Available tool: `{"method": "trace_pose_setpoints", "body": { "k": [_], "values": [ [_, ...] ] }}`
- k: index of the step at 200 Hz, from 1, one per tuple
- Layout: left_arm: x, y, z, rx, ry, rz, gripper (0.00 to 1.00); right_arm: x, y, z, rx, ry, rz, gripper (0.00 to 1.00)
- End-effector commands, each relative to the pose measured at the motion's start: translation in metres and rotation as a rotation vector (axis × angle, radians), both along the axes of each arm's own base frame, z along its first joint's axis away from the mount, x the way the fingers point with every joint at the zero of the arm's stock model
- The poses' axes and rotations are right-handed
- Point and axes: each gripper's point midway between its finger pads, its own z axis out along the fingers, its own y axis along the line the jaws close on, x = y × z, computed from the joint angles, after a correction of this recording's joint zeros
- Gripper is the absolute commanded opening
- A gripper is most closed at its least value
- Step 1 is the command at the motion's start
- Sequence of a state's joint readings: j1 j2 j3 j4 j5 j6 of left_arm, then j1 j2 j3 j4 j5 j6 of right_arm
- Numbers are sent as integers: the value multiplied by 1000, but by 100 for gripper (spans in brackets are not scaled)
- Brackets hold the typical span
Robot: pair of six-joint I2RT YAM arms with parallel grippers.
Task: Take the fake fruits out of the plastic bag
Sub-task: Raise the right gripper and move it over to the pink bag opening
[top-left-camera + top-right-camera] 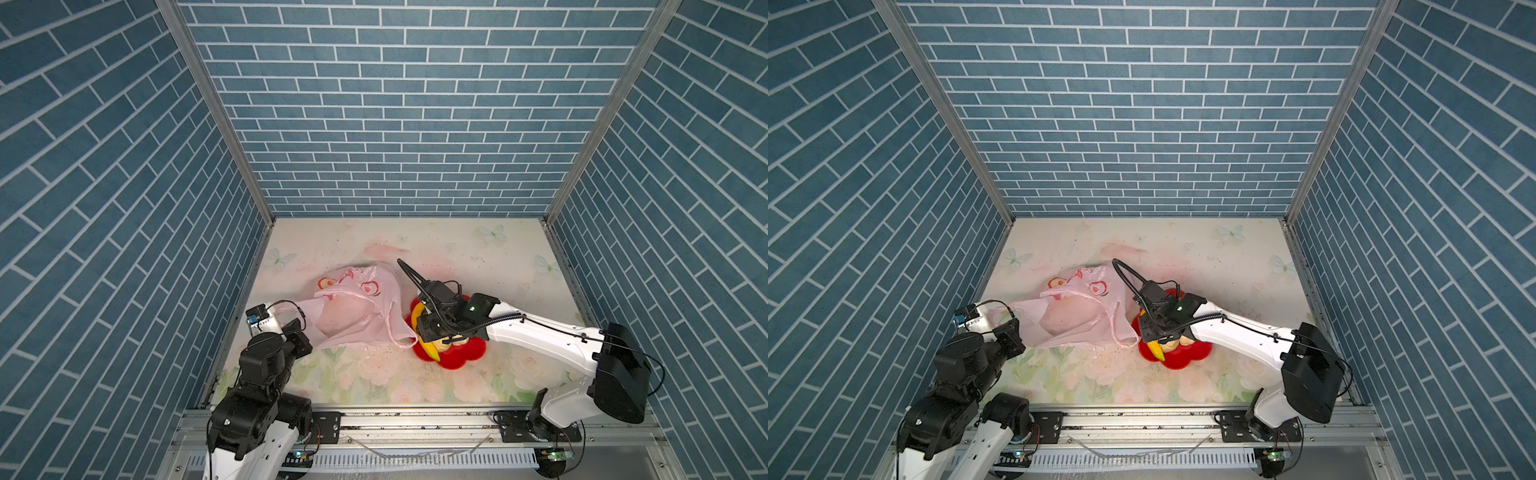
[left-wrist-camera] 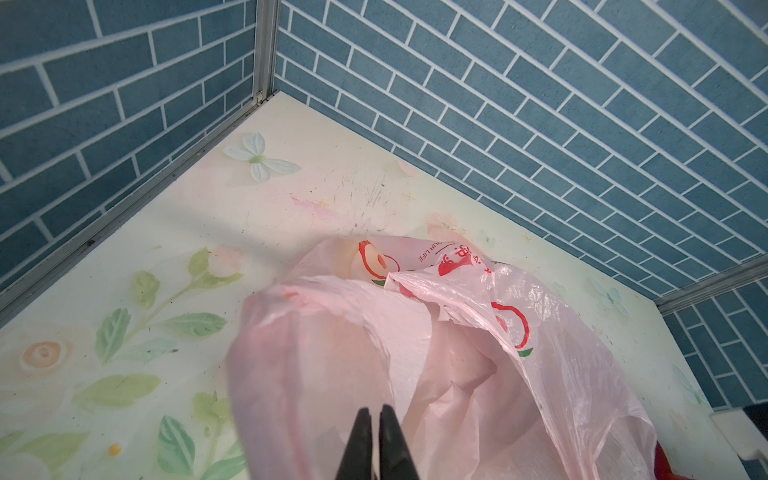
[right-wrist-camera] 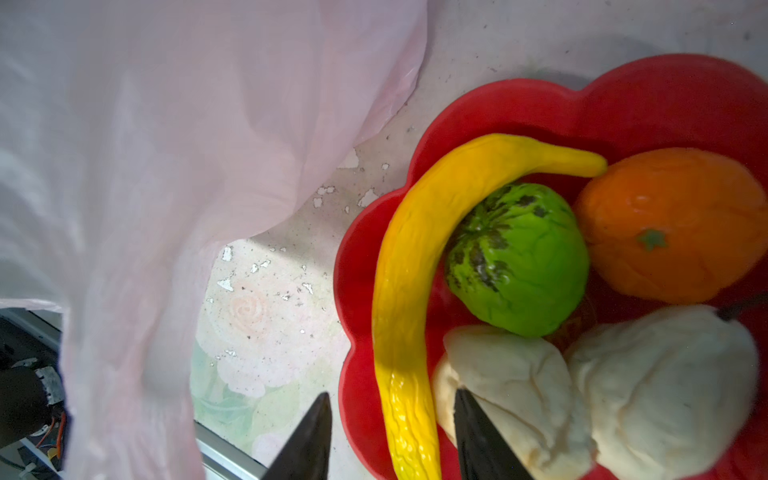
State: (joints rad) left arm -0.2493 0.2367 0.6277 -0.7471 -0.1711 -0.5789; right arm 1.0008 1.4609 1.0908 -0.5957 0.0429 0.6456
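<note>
The pale-pink plastic bag (image 1: 357, 307) (image 1: 1075, 316) lies left of centre, with one edge drawn towards my left gripper (image 1: 301, 328) (image 2: 376, 411), which is shut on the film. Any contents of the bag (image 2: 457, 353) are hidden. A red flower-shaped bowl (image 3: 519, 108) holds fake fruits: a yellow banana (image 3: 415, 249), a green one (image 3: 523, 262), an orange one (image 3: 665, 224) and two cream bumpy ones (image 3: 511, 382). My right gripper (image 3: 392, 399) (image 1: 432, 332) hangs open over the bowl's edge nearest the bag, its jaws standing either side of the banana without touching it.
Blue brick-patterned walls close in the floral table (image 1: 478, 257) on three sides. The bowl (image 1: 461, 357) sits just right of the bag, whose loop handle (image 1: 401, 332) reaches its rim. A metal rail (image 1: 415, 419) runs along the front edge.
</note>
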Motion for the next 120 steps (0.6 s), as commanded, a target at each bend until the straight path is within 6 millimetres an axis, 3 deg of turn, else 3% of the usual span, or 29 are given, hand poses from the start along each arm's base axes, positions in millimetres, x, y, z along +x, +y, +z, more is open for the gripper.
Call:
{"method": "trace_pose_setpoints", "body": {
  "k": [1,32,65,120],
  "values": [
    [0,-2,3,2,0,-15,8,15,-13,39,16,-98,-29,49],
    [0,-5,5,-9,-5,-25,9,22,-23,62,17,-149,-26,49],
    [2,-12,0,-37,20,-51,8,26,-13,86,4,-195,52,45],
    [-5,-17,-14,-74,83,-71,8,31,35,116,59,-284,174,42]
  ]
}}
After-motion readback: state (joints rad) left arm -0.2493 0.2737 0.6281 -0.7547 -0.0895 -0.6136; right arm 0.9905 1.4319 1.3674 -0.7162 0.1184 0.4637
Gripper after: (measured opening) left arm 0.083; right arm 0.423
